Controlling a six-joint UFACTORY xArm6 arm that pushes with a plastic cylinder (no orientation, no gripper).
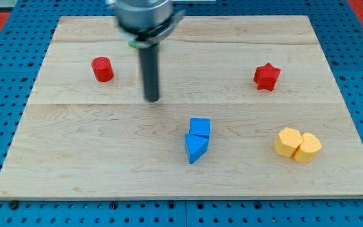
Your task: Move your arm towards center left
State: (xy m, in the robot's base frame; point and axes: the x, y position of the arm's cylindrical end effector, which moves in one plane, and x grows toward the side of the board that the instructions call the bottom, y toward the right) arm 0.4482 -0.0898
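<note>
Camera view, near edge first: your wooden table (74, 176) sits on a blue pegboard (5, 126). Closest to the view's bottom, two yellow blocks (297, 144) touch side by side, rounded shapes, exact form hard to tell, well apart from your tip to its lower right in the view. Next, blue triangular block (195, 148) with a blue cube-like block (200, 127) touching it just above; both sit below and to the view's right of your tip, near but apart.

Your tip (152, 99) is moving fast just above the table left of the view's centre, rod upright, blurred housing above. No gripper on this rig, just the rod, so nothing is held and there's no open or closed to read.

Farther back, red star block (266, 76) lies well to the view's right of your tip, slightly higher. Red cylinder block (102, 69) is to the view's left and a bit higher, near, not touching. Centre left of the table lies to the view's left of your tip, just below that cylinder.
</note>
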